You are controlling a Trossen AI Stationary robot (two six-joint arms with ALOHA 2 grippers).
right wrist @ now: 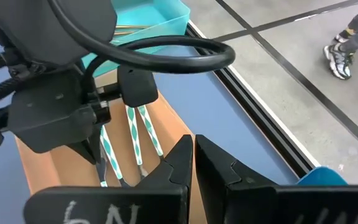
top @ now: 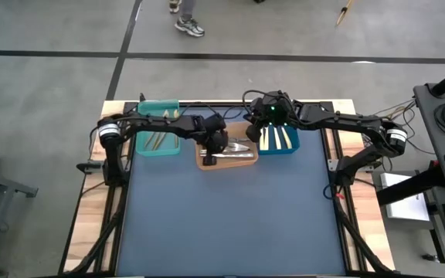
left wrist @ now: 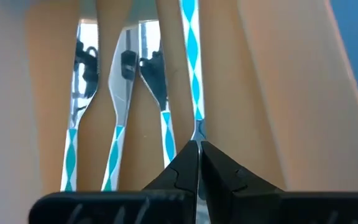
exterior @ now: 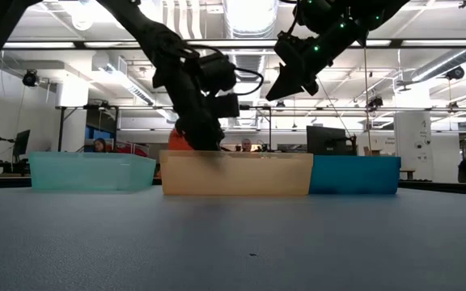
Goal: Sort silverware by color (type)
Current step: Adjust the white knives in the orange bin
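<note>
Three bins stand in a row at the table's far side: teal [top: 157, 127], orange [top: 226, 158] and blue [top: 278, 140]. Gold silverware [top: 157, 140] lies in the teal bin, and cream-handled pieces [top: 278, 139] lie in the blue one. Several pieces with teal-and-white patterned handles [left wrist: 114, 155] lie side by side on the orange bin's floor. My left gripper [left wrist: 199, 144] is shut and reaches down into the orange bin [exterior: 237, 174]. My right gripper [top: 255, 131] hangs shut and with nothing in it, high over the gap between the orange and blue bins. My left gripper meets the metal neck just past one patterned handle [left wrist: 197, 127] with its shut fingertips, slanting down into the orange bin. The handle runs straight away from the fingertips along the bin floor. Whether that neck is pinched between the fingers or only touched, I cannot tell.
The blue table mat [top: 230, 224] lies bare between the bins and the near edge. A person's shoes [top: 190, 27] show on the floor beyond the far edge. In the right wrist view the left arm's cable [right wrist: 160, 53] loops close in front of my right gripper [right wrist: 193, 146].
</note>
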